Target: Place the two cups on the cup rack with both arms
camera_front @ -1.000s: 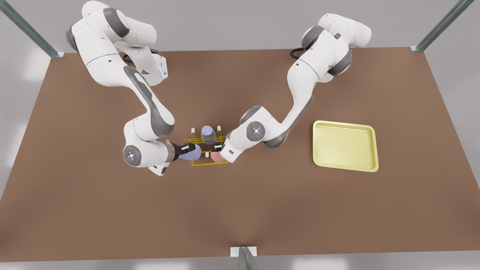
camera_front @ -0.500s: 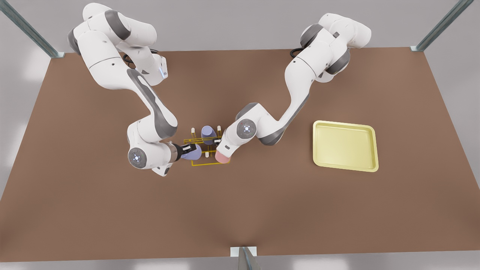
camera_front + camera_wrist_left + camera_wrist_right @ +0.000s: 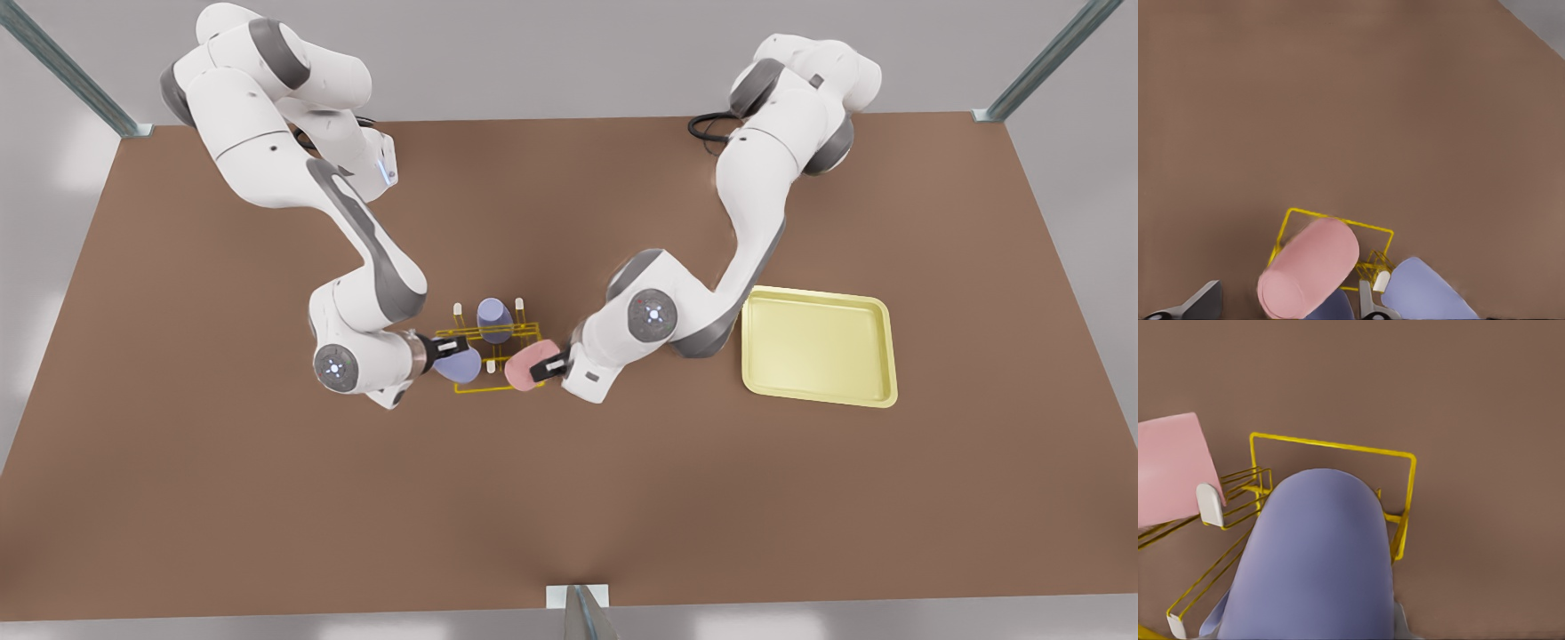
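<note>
The yellow wire cup rack (image 3: 471,388) sits mid-table. The arm on the front view's right carries my left gripper (image 3: 553,364), open around the pink cup (image 3: 528,365). That cup lies tilted over the rack's near right corner. In the left wrist view the pink cup (image 3: 1308,277) lies between the grey fingers (image 3: 1205,300), above the rack (image 3: 1358,225). My right gripper (image 3: 449,345), on the other arm, is shut on a lavender cup (image 3: 459,364) at the rack's near left side. This lavender cup (image 3: 1315,560) hangs over the rack (image 3: 1331,445), beside a white-tipped peg (image 3: 1209,503).
Another lavender cup (image 3: 494,320) stands on the rack's far row between two white-tipped pegs (image 3: 458,308). A pale-yellow tray (image 3: 818,296) lies on the front view's right, close to the left arm's elbow. Open brown table surrounds the rack.
The left arm's wrist swung toward the front view's right, and the pink cup went from under the hand to lying tilted. The right gripper edged rightward with the lavender cup.
</note>
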